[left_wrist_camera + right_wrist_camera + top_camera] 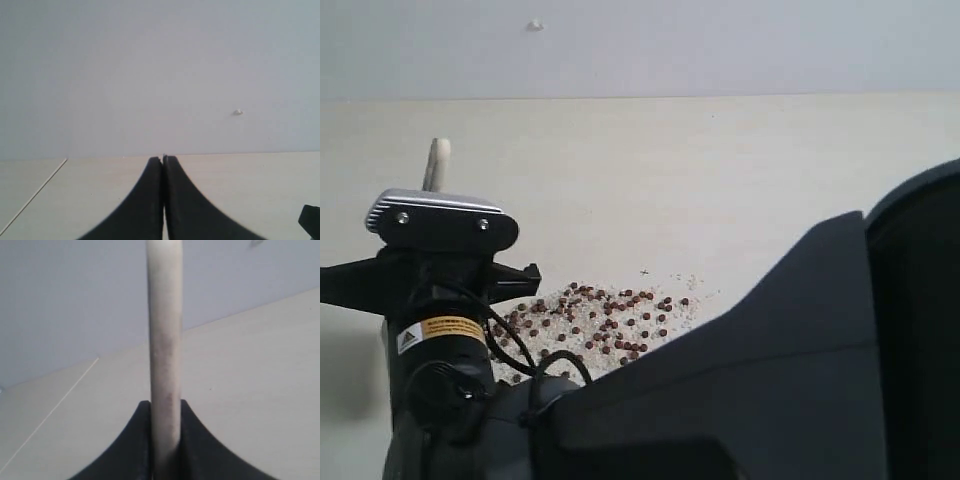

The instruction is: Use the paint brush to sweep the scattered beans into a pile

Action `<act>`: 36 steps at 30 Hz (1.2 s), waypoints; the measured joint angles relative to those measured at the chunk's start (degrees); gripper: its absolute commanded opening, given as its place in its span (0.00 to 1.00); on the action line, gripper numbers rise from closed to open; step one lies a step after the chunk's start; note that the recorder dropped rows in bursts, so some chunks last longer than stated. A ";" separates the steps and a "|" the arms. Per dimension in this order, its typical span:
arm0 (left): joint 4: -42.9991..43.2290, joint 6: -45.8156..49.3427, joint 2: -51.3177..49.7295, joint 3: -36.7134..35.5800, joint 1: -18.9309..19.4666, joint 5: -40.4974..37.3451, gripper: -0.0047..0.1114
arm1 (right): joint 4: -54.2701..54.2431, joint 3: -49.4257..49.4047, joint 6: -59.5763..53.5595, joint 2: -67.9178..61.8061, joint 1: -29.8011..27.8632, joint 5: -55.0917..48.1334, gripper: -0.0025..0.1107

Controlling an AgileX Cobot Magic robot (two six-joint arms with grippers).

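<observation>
The beans [605, 318], small reddish-brown ones mixed with whitish grains, lie in one broad loose patch on the pale table, partly hidden behind the arms. My right gripper [166, 405] is shut on the pale wooden handle of the paint brush [165, 330], which stands straight up between the fingers. In the exterior view the handle's tip [437, 165] pokes up above a silver-topped wrist housing [440, 215] at the left. The ferrule and bristles are hidden. My left gripper [163, 159] is shut, its fingers pressed together with nothing between them, facing bare table and wall.
A large dark arm body [800, 370] fills the lower right of the exterior view and covers the patch's near edge. A thin seam [35, 195] runs across the pale table [740, 180]. The grey wall behind carries a small white mark [535, 25].
</observation>
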State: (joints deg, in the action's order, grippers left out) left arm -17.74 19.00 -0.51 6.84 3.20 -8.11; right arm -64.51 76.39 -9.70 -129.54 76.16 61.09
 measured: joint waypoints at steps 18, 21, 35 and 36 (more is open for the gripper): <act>0.00 0.00 0.09 0.00 0.00 0.00 0.04 | -13.75 7.15 -15.70 -4.10 0.00 -0.23 0.02; 0.00 0.00 0.09 0.00 0.00 0.00 0.04 | -15.80 7.15 -17.78 -3.60 0.00 -0.23 0.02; 0.00 0.00 0.09 0.00 0.00 0.00 0.04 | -27.13 7.15 -34.84 -0.11 -3.07 -0.35 0.02; 0.00 0.00 0.09 0.00 0.00 0.00 0.04 | -27.81 7.15 -35.97 0.13 -3.34 -0.35 0.02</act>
State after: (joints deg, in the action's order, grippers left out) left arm -17.74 19.00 -0.42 6.84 3.20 -8.11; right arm -92.32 83.55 -45.67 -129.41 72.82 60.73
